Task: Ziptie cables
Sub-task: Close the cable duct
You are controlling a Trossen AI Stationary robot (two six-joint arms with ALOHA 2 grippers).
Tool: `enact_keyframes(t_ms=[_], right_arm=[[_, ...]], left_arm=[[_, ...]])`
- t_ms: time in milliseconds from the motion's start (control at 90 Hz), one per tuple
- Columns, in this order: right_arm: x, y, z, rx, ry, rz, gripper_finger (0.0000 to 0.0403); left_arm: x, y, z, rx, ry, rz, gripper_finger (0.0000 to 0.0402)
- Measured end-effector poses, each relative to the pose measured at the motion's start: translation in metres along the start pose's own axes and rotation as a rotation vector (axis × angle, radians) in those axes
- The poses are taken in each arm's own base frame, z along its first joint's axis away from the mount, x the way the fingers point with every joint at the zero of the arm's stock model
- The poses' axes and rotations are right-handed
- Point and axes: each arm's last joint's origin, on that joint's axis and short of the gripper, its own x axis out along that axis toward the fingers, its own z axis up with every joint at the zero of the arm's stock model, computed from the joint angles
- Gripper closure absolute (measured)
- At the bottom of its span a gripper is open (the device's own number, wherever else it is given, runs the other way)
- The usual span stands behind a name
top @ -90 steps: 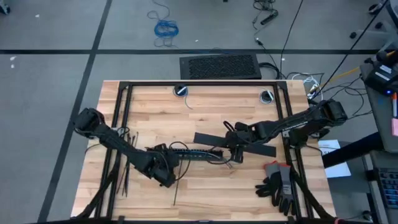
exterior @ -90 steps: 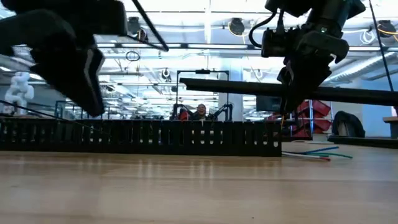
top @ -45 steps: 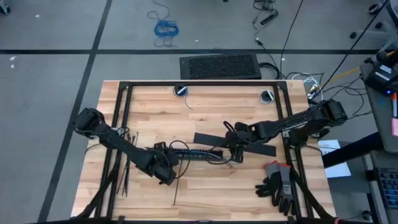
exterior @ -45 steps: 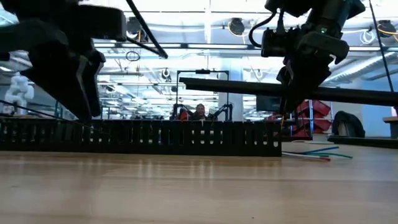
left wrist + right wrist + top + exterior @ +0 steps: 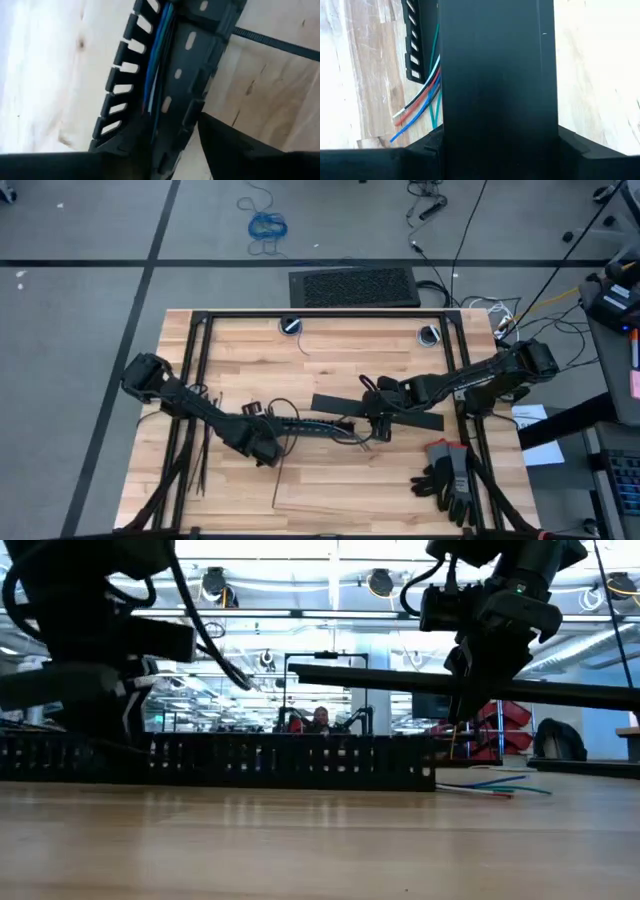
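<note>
Mid-table, cables [image 5: 318, 425] — left claw [image 5: 268, 450] beside

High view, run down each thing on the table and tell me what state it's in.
Wires: lying inside the slotted duct.
Flat black bar: shut in the right gripper, off the table.
Left gripper: at the duct's end.
Zip ties: loose, unused.
Gloves: lying flat.

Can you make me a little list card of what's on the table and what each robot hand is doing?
table: wood
cables: blue ones lie inside the slotted black tray, coloured ends poking out
left gripper: at one end of the tray
right gripper: shut on the long flat black bar, held up off the table
zipties: lying near the left arm
gloves: near the right arm
</note>
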Motion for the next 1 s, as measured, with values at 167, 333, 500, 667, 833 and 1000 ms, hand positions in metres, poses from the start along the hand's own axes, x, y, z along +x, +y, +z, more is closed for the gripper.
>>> enact_keyframes(t_ms=[167,333,500,667,833,1000], right_arm=[[0.0,0.0,0.0,-0.013,-0.002,-0.003,0.0195],[0.0,0.0,0.0,-0.013,-0.004,-0.003,0.0195],[0.0,0.0,0.0,-0.008,-0.004,-0.003,0.0195],[0.0,0.0,0.0,-0.004,-0.003,-0.004,0.0195],[0.0,-0.001,-0.001,-0.002,0.011,-0.008,0.0195],[0.0,-0.003,-0.007,0.022,0.07,-0.03,0.0195]], left_arm=[[0.008,0.003,-0.003,0.018,0.002,-0.006,0.0304],[0.012,0.009,-0.003,0.064,0.016,0.009,0.0367],[0.013,0.011,-0.004,0.229,0.004,0.055,0.0394],[0.012,0.012,-0.004,0.554,-0.011,0.121,0.0393],[0.019,0.028,0.004,0.607,0.041,0.157,0.0393],[0.029,0.048,0.015,0.44,0.102,0.073,0.039]])
